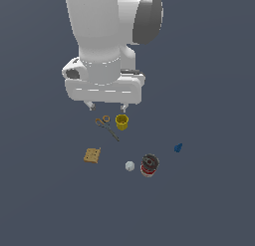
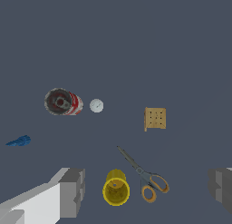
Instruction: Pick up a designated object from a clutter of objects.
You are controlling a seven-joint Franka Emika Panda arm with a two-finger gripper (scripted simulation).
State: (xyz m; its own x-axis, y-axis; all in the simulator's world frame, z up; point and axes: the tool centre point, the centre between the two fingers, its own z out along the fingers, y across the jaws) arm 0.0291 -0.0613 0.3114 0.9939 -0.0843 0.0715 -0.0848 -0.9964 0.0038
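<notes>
The designated object, a flat tan-orange square block with a dotted face [image 1: 92, 156], lies on the dark floor toward the exterior view's left; it also shows in the wrist view [image 2: 155, 118]. My gripper [image 1: 106, 107] hangs open and empty high above the clutter, over the scissors and cup, well apart from the tan block. In the wrist view its fingers [image 2: 72, 192] frame the yellow cup, and the gripper [image 2: 147, 187] holds nothing. The yellow cup [image 1: 122, 122] [image 2: 116, 187] and brown-handled scissors [image 1: 106, 126] [image 2: 144, 176] lie below it.
A small white ball [image 1: 130, 166] [image 2: 96, 105], a black-and-red can standing upright and a blue piece [image 1: 178, 148] [image 2: 19, 141] lie scattered on the dark grey floor.
</notes>
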